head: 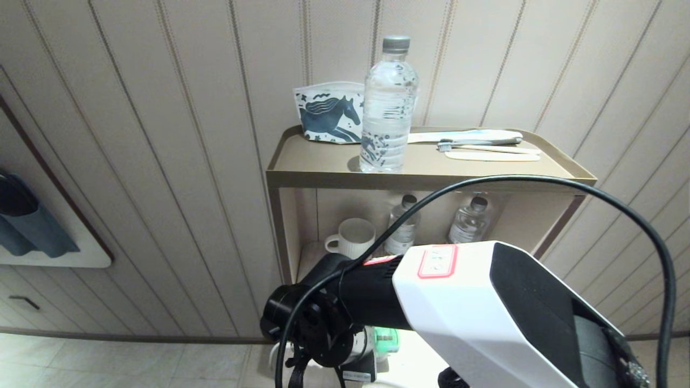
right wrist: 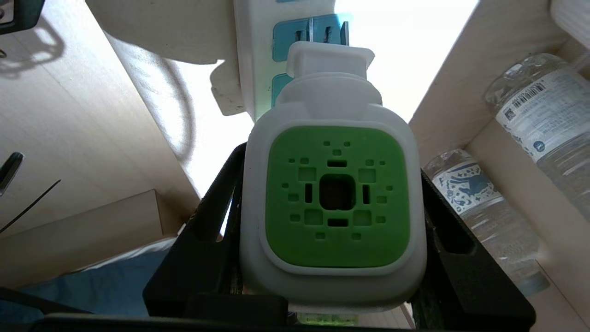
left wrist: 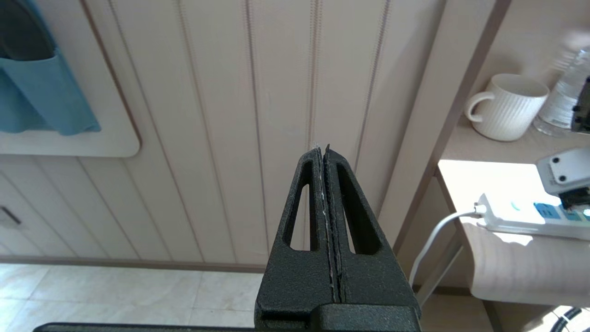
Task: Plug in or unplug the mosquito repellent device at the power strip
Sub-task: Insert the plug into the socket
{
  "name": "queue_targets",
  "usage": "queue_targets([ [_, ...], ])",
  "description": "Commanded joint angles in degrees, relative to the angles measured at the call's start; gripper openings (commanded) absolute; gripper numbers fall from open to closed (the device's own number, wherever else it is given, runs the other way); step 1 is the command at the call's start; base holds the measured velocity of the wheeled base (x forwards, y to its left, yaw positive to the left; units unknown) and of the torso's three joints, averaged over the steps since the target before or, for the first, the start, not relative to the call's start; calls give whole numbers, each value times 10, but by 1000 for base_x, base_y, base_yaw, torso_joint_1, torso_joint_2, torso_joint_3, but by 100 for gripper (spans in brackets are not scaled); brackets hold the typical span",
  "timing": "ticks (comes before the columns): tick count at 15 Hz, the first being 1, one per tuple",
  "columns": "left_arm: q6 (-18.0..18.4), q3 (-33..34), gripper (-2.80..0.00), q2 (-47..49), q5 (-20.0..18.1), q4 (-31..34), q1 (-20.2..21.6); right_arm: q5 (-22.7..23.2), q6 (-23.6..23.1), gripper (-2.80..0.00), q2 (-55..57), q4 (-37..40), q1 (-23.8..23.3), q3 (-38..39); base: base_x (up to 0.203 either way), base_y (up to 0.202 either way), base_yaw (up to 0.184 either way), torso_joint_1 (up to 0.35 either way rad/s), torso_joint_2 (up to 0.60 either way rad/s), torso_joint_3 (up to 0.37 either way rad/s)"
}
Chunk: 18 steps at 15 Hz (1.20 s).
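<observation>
Mosquito repellent device [right wrist: 332, 198]: held between the two black fingers of the right hand [right wrist: 332, 258], one finger on each white side wall. Its green perforated face looks back at the wrist camera; its white plug end points away, toward the power strip.
Device long axis: runs from the hand straight out to the strip, in line with the fingers.
Plug prongs: two metal prongs show at a light-blue socket panel; whether they are seated or just at the slots I cannot tell.
Power strip [right wrist: 258, 41]: long white body lying on the lower shelf, light-blue panels facing up toward the device; in the left wrist view its grey-white cord [left wrist: 438, 230] leaves one end and hangs down past the shelf edge.
Right hand: part-way open, clamped on the device.
Left hand [left wrist: 324, 152]: fingers pressed together, holding nothing, in front of the panelled wall well apart from the shelf.
Top shelf [head: 323, 161]: carries an upright clear water bottle [head: 388, 102], a horse-print pouch [head: 329, 113] and a toothbrush [head: 485, 146].
Lower compartment: white ribbed mug [head: 351, 237] and two small water bottles [head: 469, 221], standing upright at the back.
</observation>
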Motion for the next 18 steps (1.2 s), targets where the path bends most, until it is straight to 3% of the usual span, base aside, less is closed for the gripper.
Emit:
queue_targets([
  [1,0,0,-280,0,0,0,0,-2,-3,-280,0,5,-2,0,0,0,0,0,0,0],
  [18,0,0,-280,0,0,0,1,-2,-20,-280,13,32,-1,1,0,0,0,0,0,0],
])
